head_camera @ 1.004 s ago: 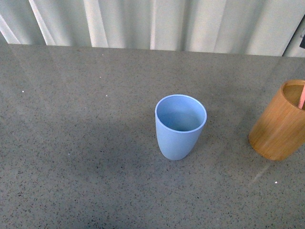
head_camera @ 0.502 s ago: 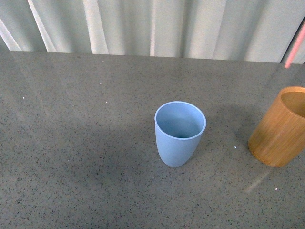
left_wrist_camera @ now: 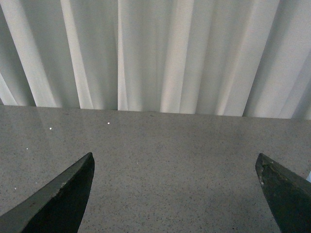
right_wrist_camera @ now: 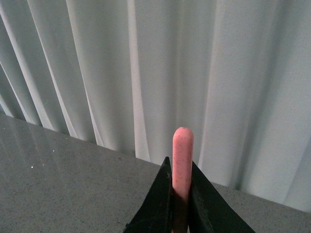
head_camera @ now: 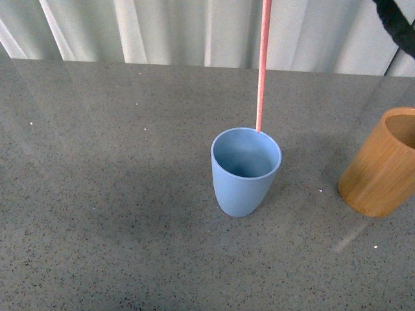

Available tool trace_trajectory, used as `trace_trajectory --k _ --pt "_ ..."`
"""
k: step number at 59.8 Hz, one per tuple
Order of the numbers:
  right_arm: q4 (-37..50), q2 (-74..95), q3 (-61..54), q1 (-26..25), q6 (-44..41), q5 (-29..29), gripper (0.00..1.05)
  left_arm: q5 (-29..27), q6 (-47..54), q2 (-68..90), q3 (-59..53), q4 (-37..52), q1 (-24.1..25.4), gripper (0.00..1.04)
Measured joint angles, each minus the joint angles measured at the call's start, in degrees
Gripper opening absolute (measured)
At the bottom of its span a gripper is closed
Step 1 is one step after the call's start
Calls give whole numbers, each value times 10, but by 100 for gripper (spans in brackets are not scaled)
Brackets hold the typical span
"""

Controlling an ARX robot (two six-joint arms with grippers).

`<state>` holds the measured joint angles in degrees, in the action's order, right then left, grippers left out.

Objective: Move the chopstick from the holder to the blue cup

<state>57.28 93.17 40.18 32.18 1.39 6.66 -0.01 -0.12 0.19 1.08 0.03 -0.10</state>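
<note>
The salmon-pink chopstick (head_camera: 262, 65) hangs nearly upright in the front view, its lower tip right at the far rim of the light-blue cup (head_camera: 245, 175), which stands mid-table. Its upper part runs out of the top of that view. In the right wrist view my right gripper (right_wrist_camera: 180, 167) is shut on the chopstick (right_wrist_camera: 182, 150), whose rounded end sticks out past the fingertips. The orange-brown holder (head_camera: 382, 165) stands at the right edge of the front view. My left gripper (left_wrist_camera: 175, 165) is open over bare table, holding nothing.
A grey speckled table (head_camera: 117, 194) stretches around both cups. White pleated curtains (head_camera: 162, 29) close off the far side. A dark cable or arm part (head_camera: 395, 23) crosses the front view's upper right corner.
The chopstick has left the holder, risen, and travelled left; it now hangs with its tip at the blue cup's far rim. The camera view shifted slightly.
</note>
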Motion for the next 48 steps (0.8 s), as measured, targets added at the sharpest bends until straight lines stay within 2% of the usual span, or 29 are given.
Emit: trace_trajectory --k 14,48 --pt "18 15 -8 13 4 9 3 0 0 0 0 0 0 98" --pt "69 44 -62 8 6 13 3 0 0 0 0 0 0 98"
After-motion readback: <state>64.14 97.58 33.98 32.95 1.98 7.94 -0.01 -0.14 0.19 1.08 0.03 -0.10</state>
